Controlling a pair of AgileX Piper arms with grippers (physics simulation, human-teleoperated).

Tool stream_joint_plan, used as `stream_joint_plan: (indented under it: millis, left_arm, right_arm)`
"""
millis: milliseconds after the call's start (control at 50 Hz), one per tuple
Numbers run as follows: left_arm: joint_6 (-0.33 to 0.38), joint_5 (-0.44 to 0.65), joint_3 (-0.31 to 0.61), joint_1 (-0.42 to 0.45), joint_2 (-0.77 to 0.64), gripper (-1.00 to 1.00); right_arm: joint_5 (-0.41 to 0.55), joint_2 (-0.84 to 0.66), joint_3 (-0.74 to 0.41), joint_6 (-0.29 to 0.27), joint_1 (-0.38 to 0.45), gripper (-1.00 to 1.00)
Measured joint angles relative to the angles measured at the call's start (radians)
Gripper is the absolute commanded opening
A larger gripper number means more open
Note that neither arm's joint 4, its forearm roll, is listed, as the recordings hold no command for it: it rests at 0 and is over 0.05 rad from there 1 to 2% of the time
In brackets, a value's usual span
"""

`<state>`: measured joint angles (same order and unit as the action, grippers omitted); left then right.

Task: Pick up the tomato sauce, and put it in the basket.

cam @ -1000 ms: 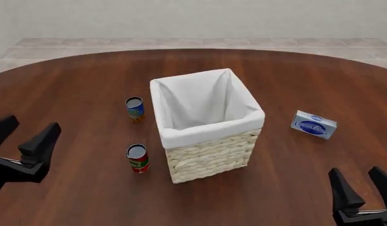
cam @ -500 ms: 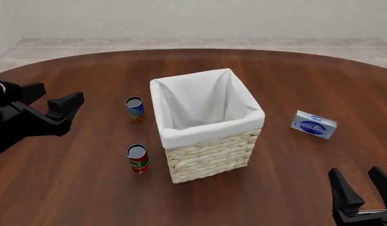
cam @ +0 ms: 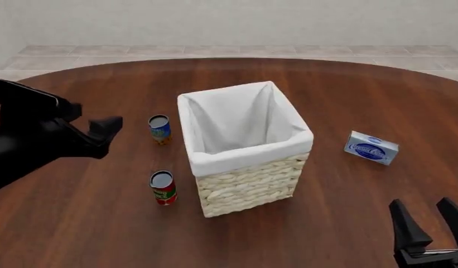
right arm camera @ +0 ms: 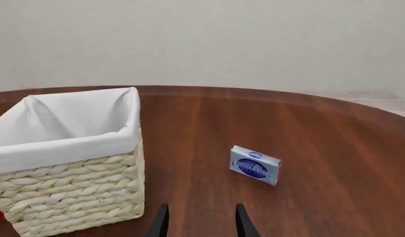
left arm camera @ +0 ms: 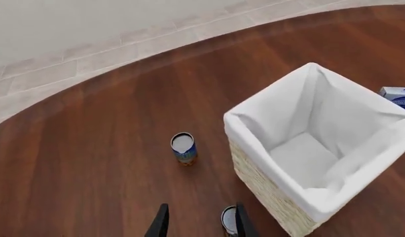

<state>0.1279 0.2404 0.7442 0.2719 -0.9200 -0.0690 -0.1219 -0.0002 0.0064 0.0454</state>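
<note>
L gripper (cam: pixel 102 131), jaws apart & empty, had swung right/far twd tomato sauce (cam: pixel 163 187) left of basket (cam: pixel 247 184); approach only, R gripper (cam: pixel 429 226) open, idle.

- The tall square wicker basket with white cloth lining (cam: pixel 246 155) is sitting at frame centre on the round brown wooden table (cam: pixel 340 89).
- The small red-labelled tomato sauce can (cam: pixel 163 187) is standing just left of it, lower down.
- The blue-and-orange labelled can (cam: pixel 160 129) is standing above that.
- The small blue-and-white box (cam: pixel 371 147) is lying at right, apart.
</note>
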Motion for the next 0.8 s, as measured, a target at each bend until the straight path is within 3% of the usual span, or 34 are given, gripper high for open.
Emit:
stream_joint_plan:
  millis: [800]
  left_arm:
    - [0.027, -0.108, -0.095, 0.07, -0.151, 1.0]
  right_arm:
    - [0.017, 0.023, 0.0, -0.001, -0.004, 1.0]
